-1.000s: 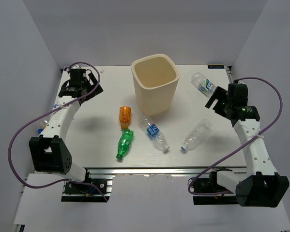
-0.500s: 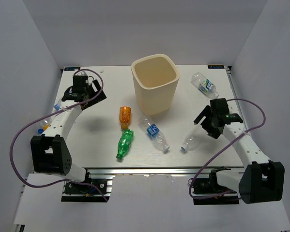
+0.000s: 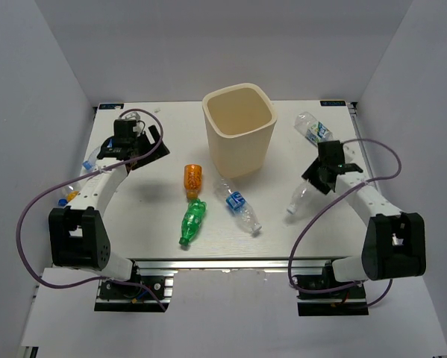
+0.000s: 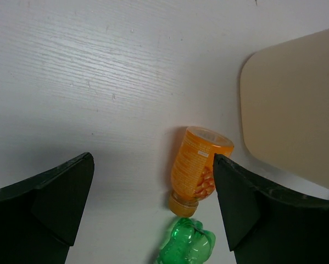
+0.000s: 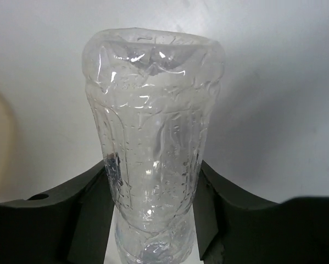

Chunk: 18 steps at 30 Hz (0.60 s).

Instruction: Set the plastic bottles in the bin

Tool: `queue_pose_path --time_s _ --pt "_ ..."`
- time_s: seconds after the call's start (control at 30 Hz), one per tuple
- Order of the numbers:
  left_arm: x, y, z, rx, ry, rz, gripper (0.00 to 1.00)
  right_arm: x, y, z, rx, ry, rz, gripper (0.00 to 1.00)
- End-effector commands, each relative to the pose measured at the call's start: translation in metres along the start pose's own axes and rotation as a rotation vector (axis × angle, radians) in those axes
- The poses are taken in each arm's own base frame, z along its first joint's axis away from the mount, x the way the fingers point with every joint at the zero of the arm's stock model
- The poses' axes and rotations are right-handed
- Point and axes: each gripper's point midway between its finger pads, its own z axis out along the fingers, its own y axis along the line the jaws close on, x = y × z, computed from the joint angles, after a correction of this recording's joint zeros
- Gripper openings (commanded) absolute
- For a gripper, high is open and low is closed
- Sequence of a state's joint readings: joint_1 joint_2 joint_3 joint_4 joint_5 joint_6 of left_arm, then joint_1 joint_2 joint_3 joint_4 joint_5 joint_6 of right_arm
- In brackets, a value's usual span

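**Right gripper** (image 5: 153, 173): fingers (image 5: 93, 192) are closed against both flanks of an unlabelled clear bottle (image 5: 153, 93). The hold is low on the body, with the bottle's neck pointing away from the wrist. In the top view this bottle sits to the right of the bin (image 3: 210, 119) and apart from it. I cannot tell whether it is lifted or resting on the bench (image 3: 156, 212).

**Left gripper** (image 4: 152, 165): fingers are spread wide with nothing between them. It hovers over the bench to the left of the bin.

**Other bottles, all lying flat on the bench:**
- The orange bottle (image 3: 192, 179) is in front of the bin.
- The green bottle (image 3: 192, 221) is just nearside of the orange one, nearly base to neck with it.
- The labelled clear bottle (image 3: 238, 205) is to their right.
- A second labelled bottle (image 3: 313, 128) is at the far right.
- The bin interior shows no bottle from the top view.

**Handling (judgement):**
- The held bottle looks empty and thin-walled, so it should be very light and not fragile.
- The crinkled wall is soft and should buckle under a hard squeeze.
- The surface is slick, so the bottle could squirt out of the fingers or rotate during a fast swing.
- The best hold is across the body where it narrows, or toward the stiffer shoulder, with moderate force.
- The bin is tall, so the bottle must clear the rim before release.
- The mouth is wide, so placement tolerance is generous.
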<state>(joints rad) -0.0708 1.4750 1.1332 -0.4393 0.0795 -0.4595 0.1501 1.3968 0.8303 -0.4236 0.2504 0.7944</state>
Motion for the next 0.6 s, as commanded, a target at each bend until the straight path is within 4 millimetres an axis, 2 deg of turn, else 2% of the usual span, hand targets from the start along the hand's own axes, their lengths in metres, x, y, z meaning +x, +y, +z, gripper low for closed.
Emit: queue_pose_path --time_s 0.0,0.03,0.1,0.13,0.17,0.2,0.23,0.27,0.3,0.33,0.37,0.4,0.43,0.47,0.5,0.53,0.57 --pt "0.004 -0.011 -0.005 0.077 0.009 0.038 0.98 -0.108 0.065 -0.065 -0.197 -0.351 -0.134 0.37" --pt "0.009 -0.011 -0.005 0.085 0.023 0.043 0.98 -0.142 0.095 -0.103 -0.305 -0.456 -0.159 0.37" --pt "0.018 -0.017 -0.005 0.116 0.044 0.065 0.98 -0.171 0.139 -0.152 -0.471 -0.583 -0.285 0.36" --pt "0.022 -0.017 -0.005 0.12 0.051 0.072 0.98 -0.189 0.173 -0.195 -0.571 -0.672 -0.346 0.36" --pt "0.027 -0.021 -0.005 0.13 0.063 0.095 0.98 -0.193 0.193 -0.216 -0.623 -0.717 -0.409 0.36" --pt "0.034 -0.026 -0.004 0.131 0.078 0.123 0.98 -0.197 0.228 -0.254 -0.725 -0.805 -0.52 0.37" --pt "0.035 -0.021 -0.003 0.108 0.081 0.123 0.98 -0.194 0.238 -0.252 -0.733 -0.826 -0.568 0.37" --pt "0.04 -0.027 -0.002 0.102 0.087 0.15 0.98 -0.196 0.259 -0.285 -0.828 -0.89 -0.608 0.38" --pt "0.043 -0.025 0.0 0.078 0.086 0.166 0.98 -0.195 0.272 -0.297 -0.871 -0.936 -0.647 0.4" --pt "0.048 -0.024 0.002 0.061 0.098 0.181 0.98 -0.189 0.294 -0.31 -0.964 -0.987 -0.677 0.4" --pt "0.053 -0.032 0.003 0.067 0.104 0.207 0.98 -0.185 0.307 -0.324 -1.027 -1.011 -0.696 0.4" --pt "0.056 -0.035 0.005 0.071 0.107 0.215 0.98 -0.182 0.316 -0.328 -1.054 -1.025 -0.716 0.42" --pt "0.058 -0.043 0.006 0.096 0.105 0.216 0.98 -0.167 0.337 -0.315 -1.095 -0.987 -0.763 0.43" --pt "0.062 -0.045 0.009 0.107 0.111 0.217 0.98 -0.168 0.347 -0.326 -1.117 -1.007 -0.763 0.44" --pt "0.062 -0.048 0.01 0.117 0.105 0.215 0.98 -0.163 0.355 -0.321 -1.127 -0.995 -0.77 0.48" --pt "0.061 -0.053 0.013 0.137 0.095 0.215 0.98 -0.152 0.369 -0.303 -1.131 -0.96 -0.795 0.51" --pt "0.064 -0.056 0.017 0.15 0.103 0.217 0.98 -0.151 0.375 -0.295 -1.117 -0.951 -0.792 0.55"
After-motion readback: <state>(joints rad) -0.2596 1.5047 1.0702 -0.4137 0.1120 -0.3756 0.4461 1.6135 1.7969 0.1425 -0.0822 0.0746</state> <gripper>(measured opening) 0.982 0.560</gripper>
